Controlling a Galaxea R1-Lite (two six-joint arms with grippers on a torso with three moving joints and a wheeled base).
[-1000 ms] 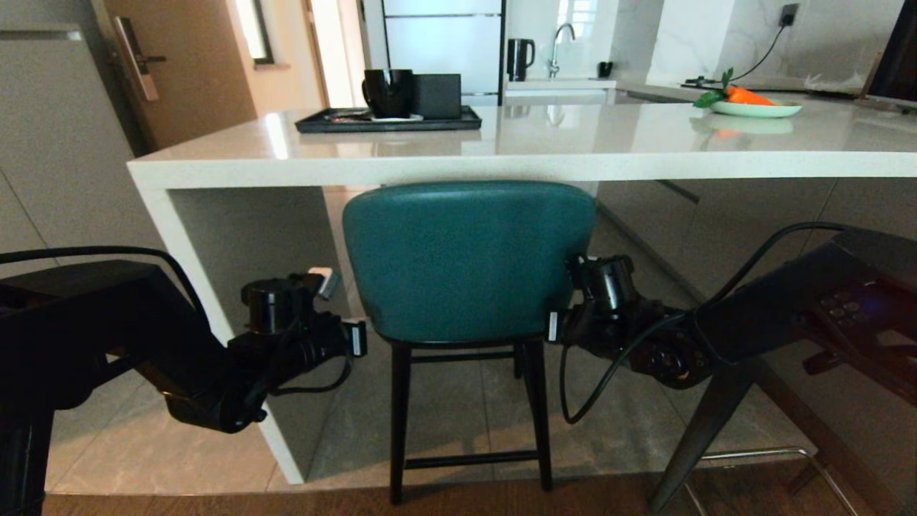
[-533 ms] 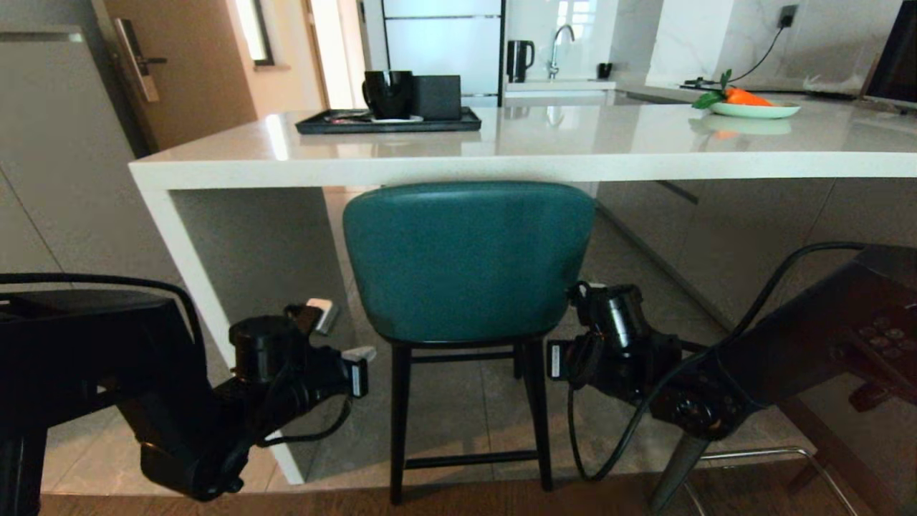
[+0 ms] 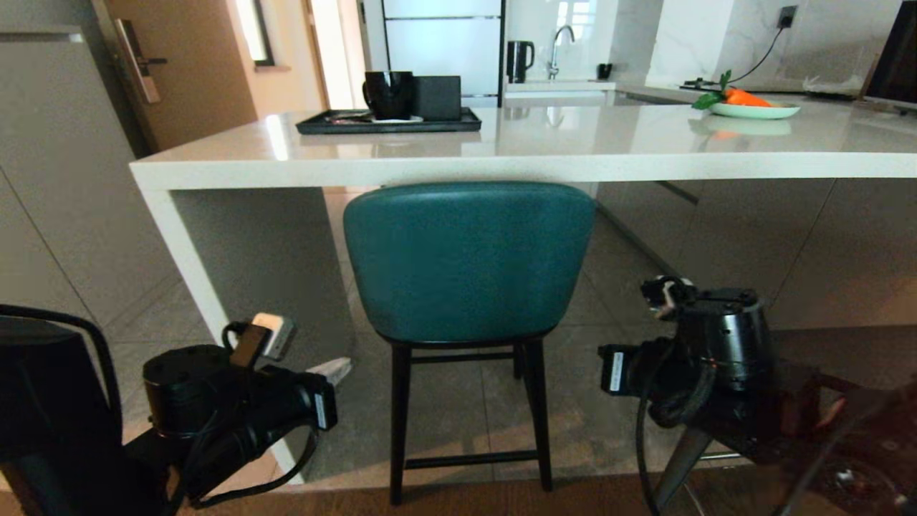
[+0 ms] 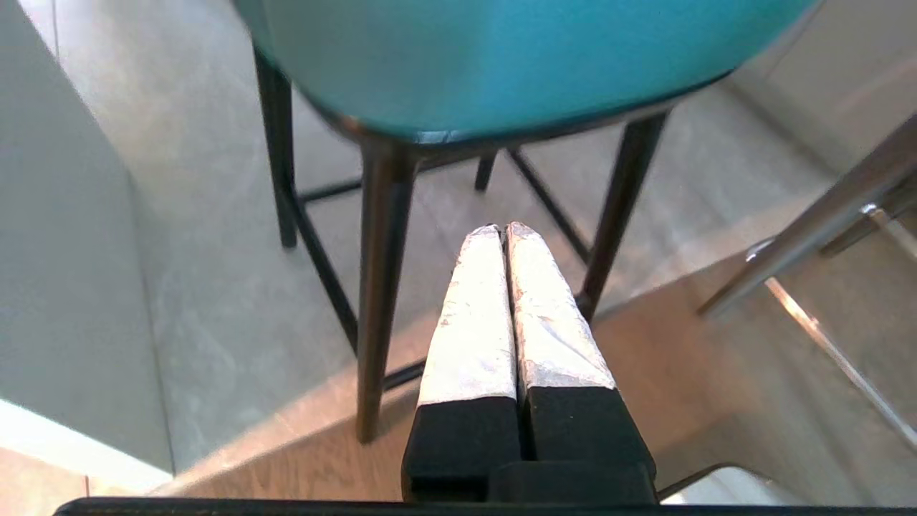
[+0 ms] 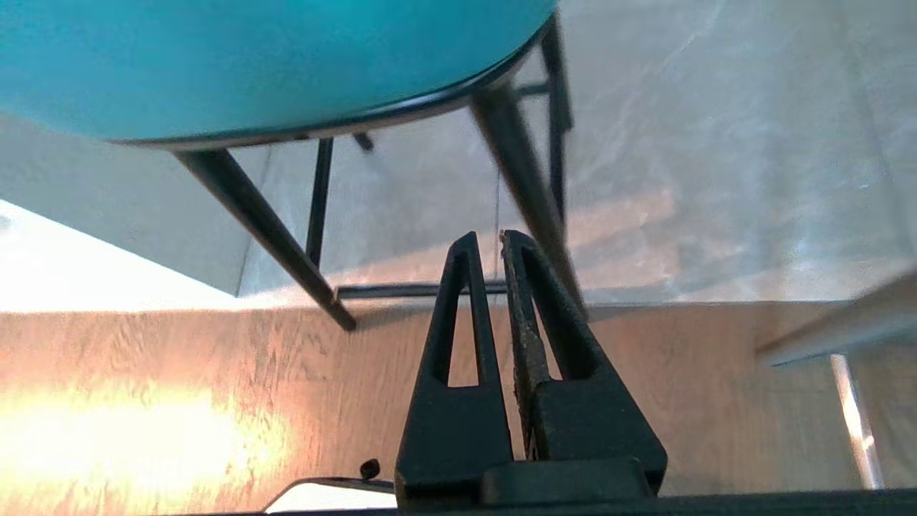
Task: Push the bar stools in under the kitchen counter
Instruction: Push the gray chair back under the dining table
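The teal bar stool [image 3: 469,258] stands on thin black legs, its curved back just below the front edge of the white kitchen counter [image 3: 501,154]. My left gripper [image 4: 503,231] is shut and empty, low and to the left of the stool, its white fingertips [image 3: 335,370] clear of the seat. My right gripper [image 5: 486,240] is shut and empty too, low on the stool's right, also clear of it. A dark leg [image 3: 680,459] and chrome footrest [image 4: 824,344] of the second bar stool show at the lower right, partly hidden by my right arm [image 3: 723,358].
The counter's white slab side leg [image 3: 215,287] stands just left of the teal stool. On the counter sit a black tray with a mug and a box [image 3: 390,118] and a plate with a carrot [image 3: 756,107]. Grey tiles meet wooden flooring near me.
Both arms have drawn back and down from the sides of the teal stool's backrest, the left one leftwards, the right one rightwards. The stool has stayed in place.
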